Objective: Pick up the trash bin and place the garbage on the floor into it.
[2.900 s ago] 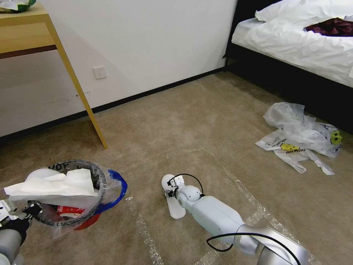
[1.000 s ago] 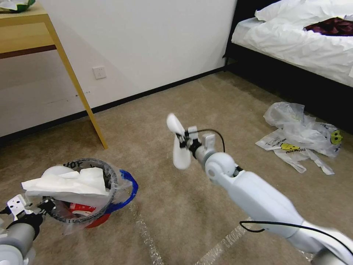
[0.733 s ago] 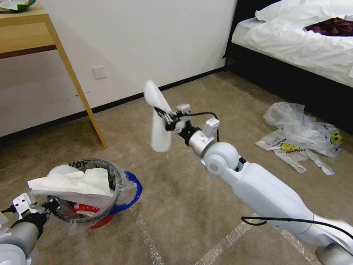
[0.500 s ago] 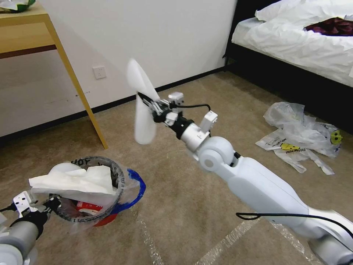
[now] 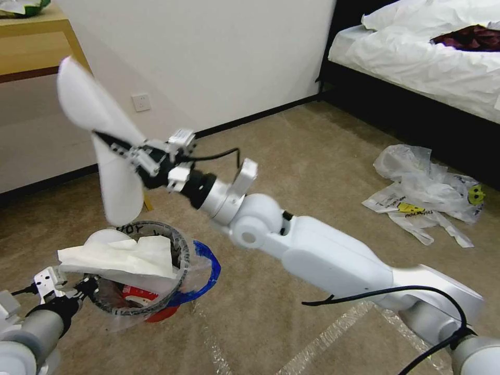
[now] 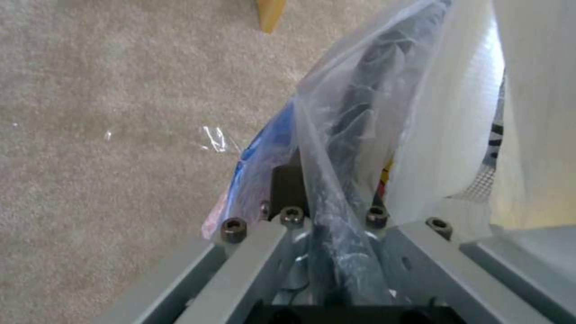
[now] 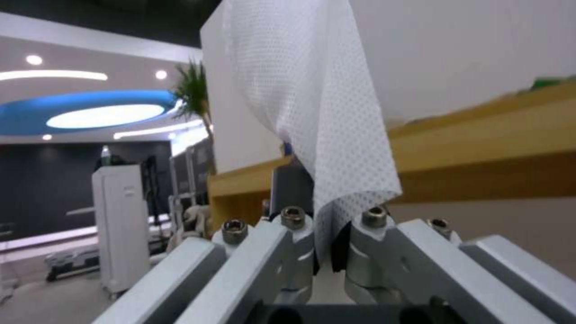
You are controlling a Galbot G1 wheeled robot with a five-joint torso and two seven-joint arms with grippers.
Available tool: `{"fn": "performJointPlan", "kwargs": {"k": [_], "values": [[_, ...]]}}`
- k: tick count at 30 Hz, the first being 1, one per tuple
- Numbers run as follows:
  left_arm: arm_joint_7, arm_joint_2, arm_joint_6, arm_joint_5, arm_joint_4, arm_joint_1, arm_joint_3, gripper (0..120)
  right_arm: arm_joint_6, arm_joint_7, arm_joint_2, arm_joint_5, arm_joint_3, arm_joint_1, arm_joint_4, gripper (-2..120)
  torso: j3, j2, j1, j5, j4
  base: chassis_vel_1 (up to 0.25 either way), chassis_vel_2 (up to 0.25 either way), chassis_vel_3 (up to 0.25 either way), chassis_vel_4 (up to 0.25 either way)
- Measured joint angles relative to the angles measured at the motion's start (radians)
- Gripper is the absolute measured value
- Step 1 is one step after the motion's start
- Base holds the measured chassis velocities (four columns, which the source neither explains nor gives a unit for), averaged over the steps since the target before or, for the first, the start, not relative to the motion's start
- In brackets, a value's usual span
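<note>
Upper left of the head frame, the right claw [image 5: 121,151] is clamped on a white slipper [image 5: 99,135] at its middle, both ends flopping: light, soft, easy to hold but prone to swing. Below it, at lower left, the left claw [image 5: 78,289] is pinched shut on the rim of the trash bin [image 5: 156,291], held clear of the floor [image 5: 291,172]. Crumpled white paper [image 5: 122,255] already bulges across the bin's mouth and may block the slipper. Clear plastic bags [image 5: 424,192] lie at right near the bed [image 5: 432,57]; a table [image 5: 31,47] leg stands just behind the bin.
</note>
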Motion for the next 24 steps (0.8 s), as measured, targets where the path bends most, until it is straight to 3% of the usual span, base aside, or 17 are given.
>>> {"fn": "performJointPlan", "kwargs": {"k": [13, 24], "values": [[-0.001, -0.001, 0.0, 0.002, -0.001, -0.008, 0.008, 1, -0.022, 0.001, -0.019, -0.064, -0.124, -0.004, -0.078, 1, 0.0, 0.0, 0.0, 0.0002, -0.0001, 0.0, 0.0, 0.0, 0.0], [0.0, -0.007, -0.001, 0.006, -0.001, -0.011, 0.009, 1, -0.108, 0.1, -0.052, -0.14, -0.155, -0.023, -0.062, 1, 0.0, 0.0, 0.0, 0.0003, -0.0002, 0.0, 0.0, 0.0, 0.0]]}}
